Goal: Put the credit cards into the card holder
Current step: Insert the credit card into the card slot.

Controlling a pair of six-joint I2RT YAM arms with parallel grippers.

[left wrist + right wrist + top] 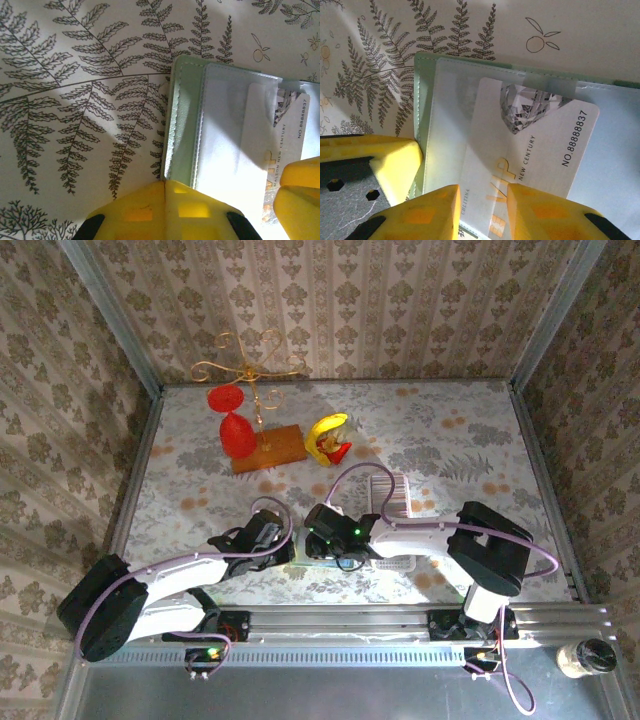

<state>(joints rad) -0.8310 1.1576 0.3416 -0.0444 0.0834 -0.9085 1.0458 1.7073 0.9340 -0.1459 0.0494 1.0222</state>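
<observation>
The card holder [422,100] [182,125] lies open on the fern-patterned cloth, sage-green rim around a pale bluish inside. One of the credit cards [540,145] [292,125], silvery-white with a diamond picture and "VIP", sits part way under a clear pocket. My right gripper [481,192] [318,540] stands over the card's near end, jaws apart, the card lying flat beneath them. My left gripper [165,182] [283,540] is shut, tips at the holder's left near edge. A long ribbed white plastic rack lies behind the right arm.
A gold wire stand on a wooden base [262,445] with red pieces stands at the back left. Beside it lies a yellow and red object [328,437]. Patterned walls close in the table on three sides. A small jar [585,657] sits off the table, front right.
</observation>
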